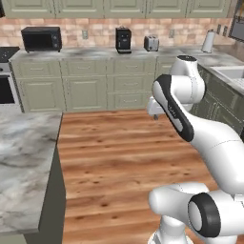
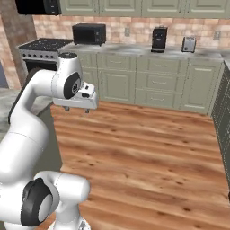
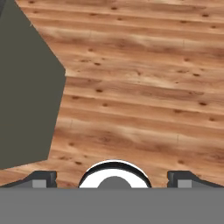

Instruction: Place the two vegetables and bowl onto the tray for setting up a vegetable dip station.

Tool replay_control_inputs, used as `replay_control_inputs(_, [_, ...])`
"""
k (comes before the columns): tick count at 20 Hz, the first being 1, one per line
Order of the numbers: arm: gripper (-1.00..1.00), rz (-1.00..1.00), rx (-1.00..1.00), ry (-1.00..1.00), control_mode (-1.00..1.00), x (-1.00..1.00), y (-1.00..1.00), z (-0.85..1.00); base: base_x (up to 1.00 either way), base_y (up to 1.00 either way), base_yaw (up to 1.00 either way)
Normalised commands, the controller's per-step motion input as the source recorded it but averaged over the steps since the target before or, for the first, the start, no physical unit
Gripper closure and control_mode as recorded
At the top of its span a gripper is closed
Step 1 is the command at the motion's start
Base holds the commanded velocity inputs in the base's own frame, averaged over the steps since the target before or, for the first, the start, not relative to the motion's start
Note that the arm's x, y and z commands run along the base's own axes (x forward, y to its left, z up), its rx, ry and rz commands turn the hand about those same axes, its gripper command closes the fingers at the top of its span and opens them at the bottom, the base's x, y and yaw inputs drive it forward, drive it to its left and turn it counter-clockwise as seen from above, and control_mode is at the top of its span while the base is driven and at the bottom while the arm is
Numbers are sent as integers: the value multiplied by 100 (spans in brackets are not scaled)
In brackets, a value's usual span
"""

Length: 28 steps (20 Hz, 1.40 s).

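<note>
The two vegetables, the bowl and the tray are out of view. My gripper [image 1: 156, 116] [image 2: 77, 110] hangs at about counter height over the wooden floor, pointing down, with the arm folded close to the base. In the hand view the gripper [image 3: 113, 180] is open: its two dark fingertips [image 3: 43, 179] stand far apart at the bottom edge, with floor planks and the island's dark side panel beyond them. Nothing is held.
A grey marble island counter [image 1: 24, 157] lies to my left, its dark side panel [image 3: 24, 87] close to the hand. The back counter carries a microwave [image 1: 41, 38], coffee machine [image 1: 123, 39] and toaster [image 1: 151, 43]. A sink [image 1: 233, 72] is at right, a stove [image 2: 45, 45] at left.
</note>
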Motion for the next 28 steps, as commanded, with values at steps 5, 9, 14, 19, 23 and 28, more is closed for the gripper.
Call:
replay_control_inputs(5, [-100, 0, 0, 0, 100, 0, 0, 0, 55, -31, 1])
replay_control_inputs(9, [-100, 0, 0, 0, 100, 0, 0, 0, 55, -30, 1])
replay_control_inputs(14, [-100, 0, 0, 0, 100, 0, 0, 0, 55, -31, 1])
replay_control_inputs(19, [-100, 0, 0, 0, 100, 0, 0, 0, 54, -31, 1])
replay_control_inputs(23, [-100, 0, 0, 0, 100, 0, 0, 0, 54, -31, 1])
replay_control_inputs(28, [-100, 0, 0, 0, 100, 0, 0, 0, 55, -28, 6])
